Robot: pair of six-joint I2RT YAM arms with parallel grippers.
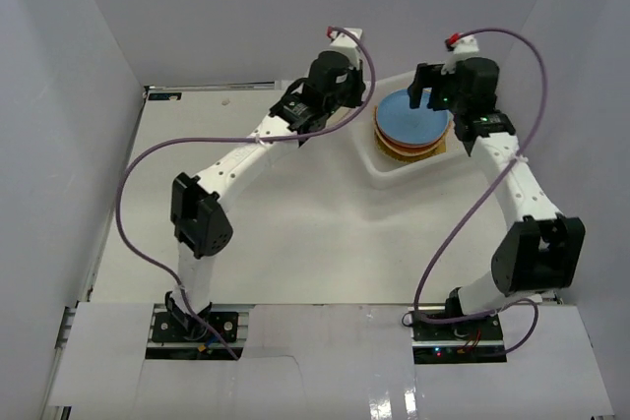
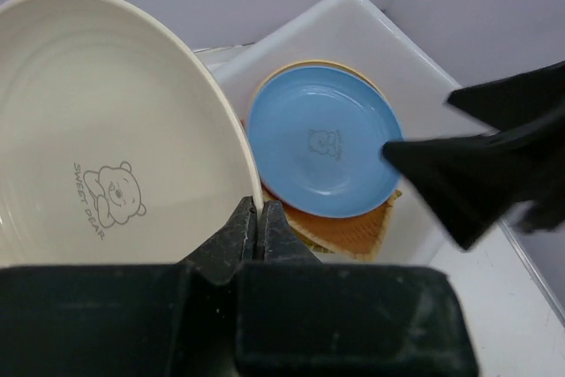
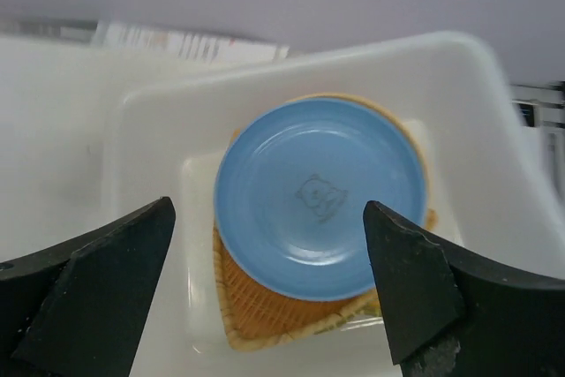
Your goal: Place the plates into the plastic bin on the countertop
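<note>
Pinch by left gripper [image 2: 260,218]: clenched hard on the near rim of the cream plate [image 2: 106,130], with nothing else between the pads. Held that plate tilted, bear emblem showing, just beside the left wall of the plastic bin [image 2: 353,19], seemingly not yet above the stack. Opposite, right gripper [image 3: 268,209]: spread wide, grasping nothing, hovering over the blue plate [image 3: 318,192]. Found that blue plate lying flat inside the bin, atop an orange-yellow plate [image 2: 318,64] and a square woven tray [image 3: 265,306], all toward the far right of the countertop [image 1: 295,233]. Judged the cream plate stiff, light and glossy, so likely slippery under an edge pinch and probably chippable if dropped. Best taken at the rim, squarely, then lowered flat onto the blue one before letting go.
</note>
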